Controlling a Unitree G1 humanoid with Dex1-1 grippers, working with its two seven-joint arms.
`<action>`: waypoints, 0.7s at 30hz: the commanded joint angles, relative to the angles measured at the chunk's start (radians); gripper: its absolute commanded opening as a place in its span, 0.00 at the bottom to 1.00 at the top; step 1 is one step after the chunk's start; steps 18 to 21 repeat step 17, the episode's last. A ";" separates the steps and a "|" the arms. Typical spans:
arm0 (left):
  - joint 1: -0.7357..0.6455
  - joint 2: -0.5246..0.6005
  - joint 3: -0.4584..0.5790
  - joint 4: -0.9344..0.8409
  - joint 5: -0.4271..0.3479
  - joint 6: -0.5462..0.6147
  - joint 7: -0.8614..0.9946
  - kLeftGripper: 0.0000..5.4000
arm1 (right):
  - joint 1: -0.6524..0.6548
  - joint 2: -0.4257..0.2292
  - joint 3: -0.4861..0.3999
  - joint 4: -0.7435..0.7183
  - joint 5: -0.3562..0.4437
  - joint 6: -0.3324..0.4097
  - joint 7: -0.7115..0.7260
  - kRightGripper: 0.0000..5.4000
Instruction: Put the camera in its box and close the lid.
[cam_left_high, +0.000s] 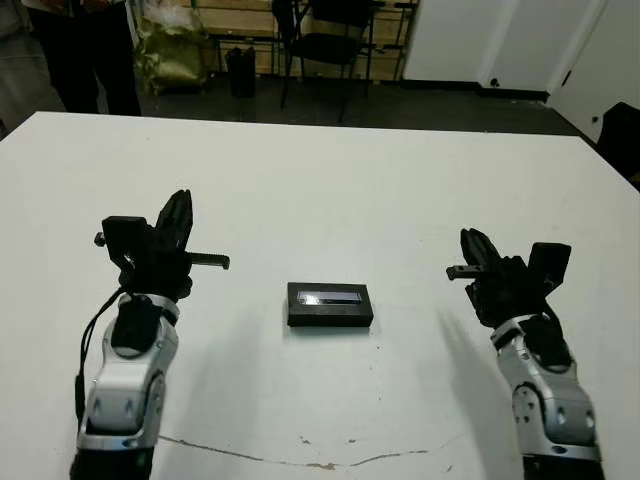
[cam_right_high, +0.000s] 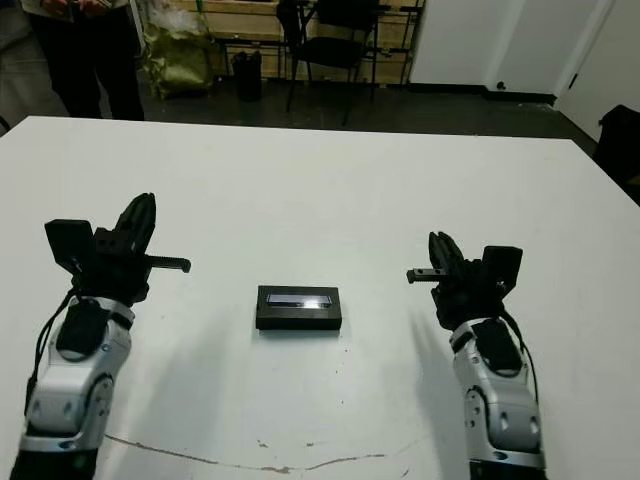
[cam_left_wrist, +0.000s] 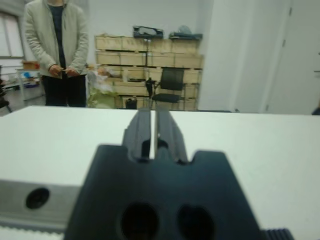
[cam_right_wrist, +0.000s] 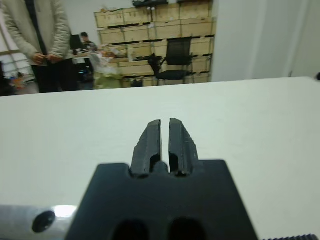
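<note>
Left eye view: a flat black rectangular lid (cam_left_high: 330, 301) with a long pale bluish-grey strip on top sits in the middle of the big white table (cam_left_high: 320, 180).
Box: the shallow black box (cam_left_high: 330, 317) shows only as a dark side wall under the lid. The lid lies square on it and covers it all.
Camera: the small black camera cannot be seen anywhere on the table. It looks like it is inside the shut box, but the pictures cannot prove that.
Left gripper: the left gripper (cam_left_high: 176, 222) with two black fingers is held up over the table, well to the left of the box. It holds nothing.
Left jaws: in the left wrist view the two fingers (cam_left_wrist: 142, 131) are pressed almost together, with only a thin crack between them.
Right gripper: the right gripper (cam_left_high: 474, 250) is held up well to the right of the box. It holds nothing too.
Right jaws: in the right wrist view the two fingers (cam_right_wrist: 151, 140) are also pressed almost together.
Done: the lid is on the box, so the closing step looks finished.
Left to do: nothing seems to be left, if the camera really is inside.
Beyond the table: a person (cam_left_wrist: 56, 47) in a pale jacket stands at the far edge.
</note>
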 joint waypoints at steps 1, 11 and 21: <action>0.029 -0.001 -0.014 -0.002 0.011 0.055 -0.001 0.00 | 0.020 0.019 0.014 0.063 -0.047 -0.071 -0.033 0.00; 0.018 0.036 -0.011 0.020 0.010 0.091 -0.051 0.00 | 0.016 0.031 0.054 0.033 -0.151 -0.056 -0.113 0.00; 0.005 0.032 0.011 0.089 -0.030 0.049 -0.081 0.00 | 0.018 0.029 0.060 0.037 -0.133 -0.097 -0.087 0.00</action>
